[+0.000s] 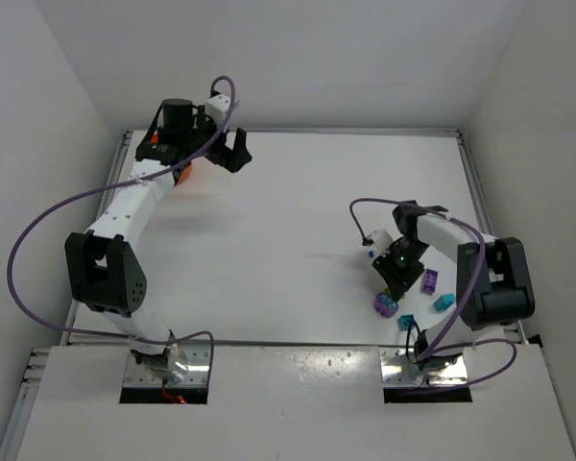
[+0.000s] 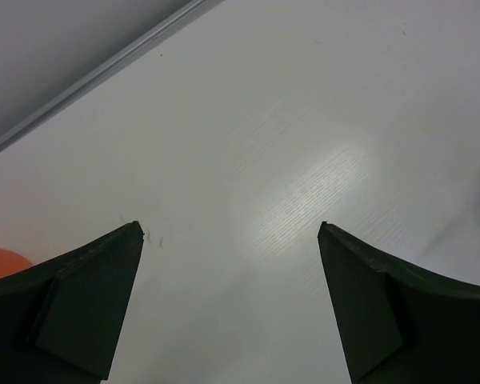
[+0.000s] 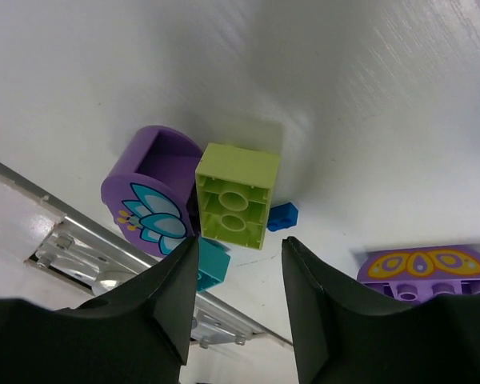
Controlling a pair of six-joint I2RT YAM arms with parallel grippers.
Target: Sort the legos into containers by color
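In the right wrist view a lime green lego (image 3: 236, 196) lies on its side just ahead of my right gripper (image 3: 240, 244), which is open and empty. Touching it are a round purple piece with a flower (image 3: 148, 200), a teal brick (image 3: 212, 264) and a tiny blue bit (image 3: 282, 216). A purple butterfly brick (image 3: 432, 272) lies to the right. In the top view my right gripper (image 1: 392, 288) hangs over this cluster near the purple piece (image 1: 385, 304). My left gripper (image 1: 238, 152) is open and empty at the far left, beside the orange bowl (image 1: 182, 174), whose edge shows in the left wrist view (image 2: 0, 260).
A purple brick (image 1: 429, 281) and two teal bricks (image 1: 443, 303) (image 1: 406, 323) lie right of the right gripper. The table's metal near-edge rail (image 3: 80, 240) runs close in front of the cluster. A rail and wall (image 2: 88, 76) border the table's far edge by the left gripper (image 2: 230, 228).
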